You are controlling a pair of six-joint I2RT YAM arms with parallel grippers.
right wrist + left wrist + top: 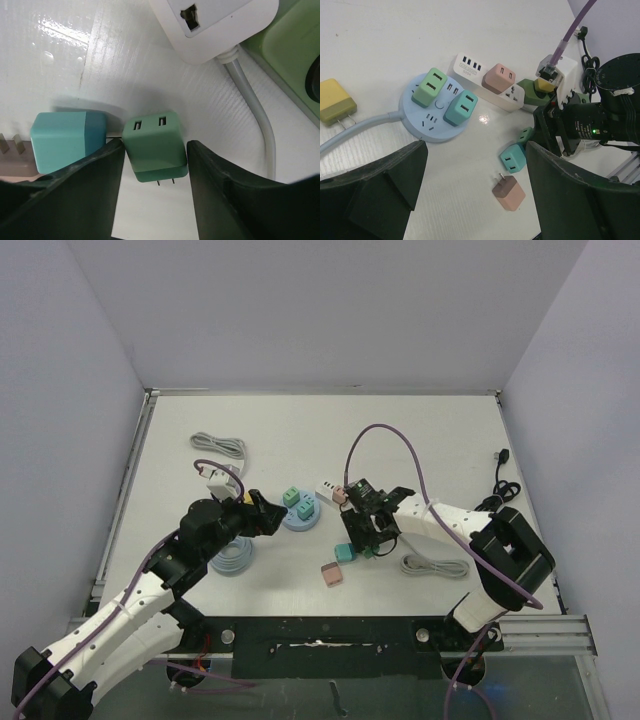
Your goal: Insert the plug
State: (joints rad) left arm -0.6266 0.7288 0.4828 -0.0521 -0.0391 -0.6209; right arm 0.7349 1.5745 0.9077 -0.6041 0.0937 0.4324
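The right claw (155, 150) is closing on the green plug (154, 134), with a finger at each side. The plug lies on the counter (60, 65), prongs toward the wrist, just beside a teal plug (67, 140) and near the white strip (215, 25). The left claw (475, 195) hangs wide apart above the counter, near the round blue strip (427, 127)

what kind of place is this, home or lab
Probably a robotics lab bench: a white table boxed in by blank walls, two robot arms bolted at its edge, and a round power strip with chargers.
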